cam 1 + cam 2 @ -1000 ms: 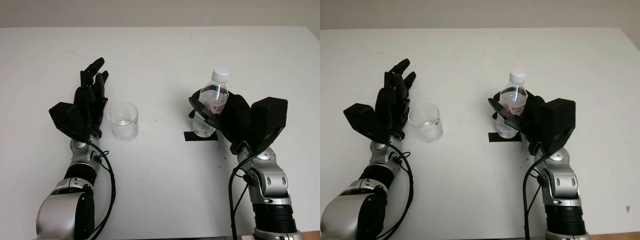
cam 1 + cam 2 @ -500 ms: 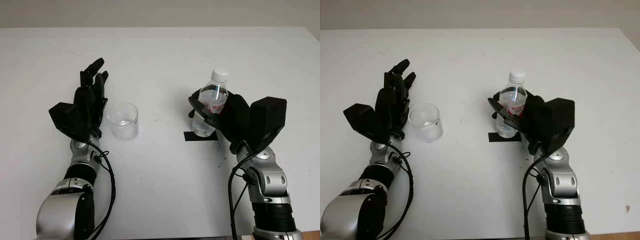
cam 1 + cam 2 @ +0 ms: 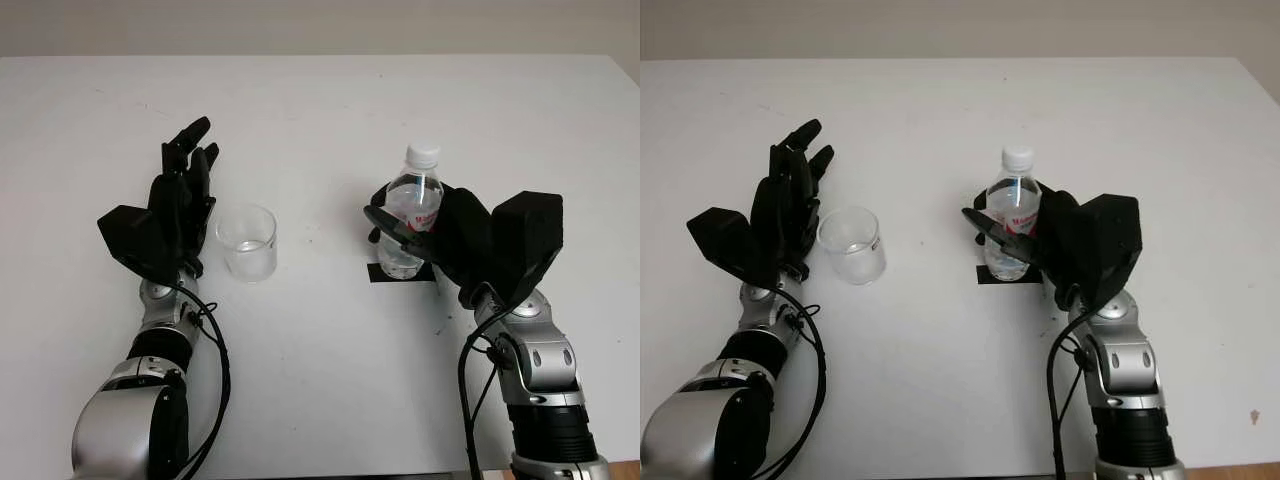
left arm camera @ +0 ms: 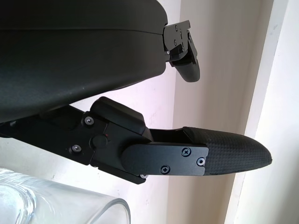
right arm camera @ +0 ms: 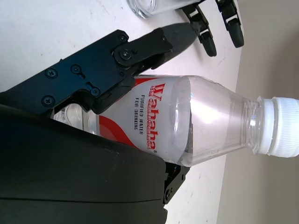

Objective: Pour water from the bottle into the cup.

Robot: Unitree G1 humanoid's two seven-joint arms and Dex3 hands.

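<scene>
Right hand: wrapped around the bottle, its black fingers crossing the labelled middle while the palm shell backs the far side; the grasp looks firm, with fingers touching the plastic.
Bottle: clear plastic, red and white label, white cap screwed on; it stands upright or very nearly so, right of the tabletop's centre.
Bottle base: sits over a strip of black tape on the tabletop; whether the base touches the surface or hangs just above it is hard to judge from the head views.
Water: fills the lower part of the bottle, as far as the wrist view lets one see.
Cup: clear, upright, left of centre and well apart from the bottle; its contents cannot be told.
Left hand: open, holding nothing, just beside the cup on its outer side, fingers pointing away from the robot.
Cup from the left wrist: its glass rim lies close under the hand's fingers, not touching them.
Tabletop: plain white.
</scene>
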